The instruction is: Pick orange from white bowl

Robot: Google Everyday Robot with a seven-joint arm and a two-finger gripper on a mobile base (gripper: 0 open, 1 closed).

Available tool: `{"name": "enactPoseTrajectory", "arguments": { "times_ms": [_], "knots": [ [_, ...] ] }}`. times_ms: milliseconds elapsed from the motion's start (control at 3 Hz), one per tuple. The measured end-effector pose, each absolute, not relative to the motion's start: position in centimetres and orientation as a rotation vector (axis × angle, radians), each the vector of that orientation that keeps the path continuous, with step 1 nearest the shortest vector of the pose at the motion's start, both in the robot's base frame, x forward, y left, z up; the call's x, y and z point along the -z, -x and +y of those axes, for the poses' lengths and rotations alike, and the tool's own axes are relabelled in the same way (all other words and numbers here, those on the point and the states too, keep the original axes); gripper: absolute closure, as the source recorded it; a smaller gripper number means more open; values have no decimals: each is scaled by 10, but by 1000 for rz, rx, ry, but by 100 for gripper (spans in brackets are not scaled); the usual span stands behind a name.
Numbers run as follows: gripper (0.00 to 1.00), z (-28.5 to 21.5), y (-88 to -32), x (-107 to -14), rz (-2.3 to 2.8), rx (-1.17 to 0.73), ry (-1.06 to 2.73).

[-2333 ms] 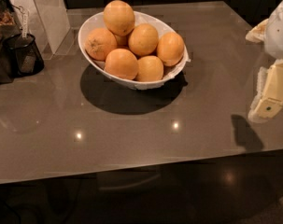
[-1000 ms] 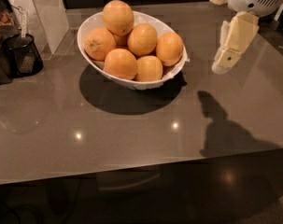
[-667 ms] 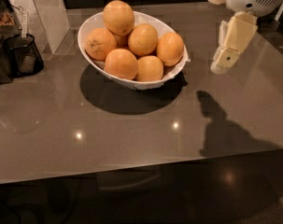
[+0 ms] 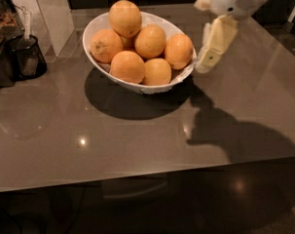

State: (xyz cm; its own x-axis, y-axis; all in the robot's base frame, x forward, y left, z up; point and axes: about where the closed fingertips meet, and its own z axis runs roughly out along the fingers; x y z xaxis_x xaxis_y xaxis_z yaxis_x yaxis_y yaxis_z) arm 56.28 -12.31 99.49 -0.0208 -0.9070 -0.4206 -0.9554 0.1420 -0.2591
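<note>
Hovering beside wide glossy white bowl [image 4: 137, 86]: grasp pending.
Cream pincer [image 4: 211, 52], fully open, beside the rim; large smooth round orange [image 4: 124, 17] tops the pile, untouched.

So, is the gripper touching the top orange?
Apart. The camera view shows the gripper outside the white bowl rim, with other oranges lying between it and the top orange.

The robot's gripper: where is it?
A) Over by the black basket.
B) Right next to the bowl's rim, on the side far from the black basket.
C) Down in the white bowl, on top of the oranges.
B: the gripper hangs beside the rim of the white bowl, outside it, opposite the black basket.
</note>
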Motion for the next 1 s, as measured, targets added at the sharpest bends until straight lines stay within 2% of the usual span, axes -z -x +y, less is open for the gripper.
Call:
{"name": "enactPoseTrajectory", "arguments": {
  "times_ms": [333,1000],
  "knots": [
    [0,-75,-593,-991,1864,-177,1872],
    [0,-73,-612,-1001,1856,-186,1815]
  ]
}}
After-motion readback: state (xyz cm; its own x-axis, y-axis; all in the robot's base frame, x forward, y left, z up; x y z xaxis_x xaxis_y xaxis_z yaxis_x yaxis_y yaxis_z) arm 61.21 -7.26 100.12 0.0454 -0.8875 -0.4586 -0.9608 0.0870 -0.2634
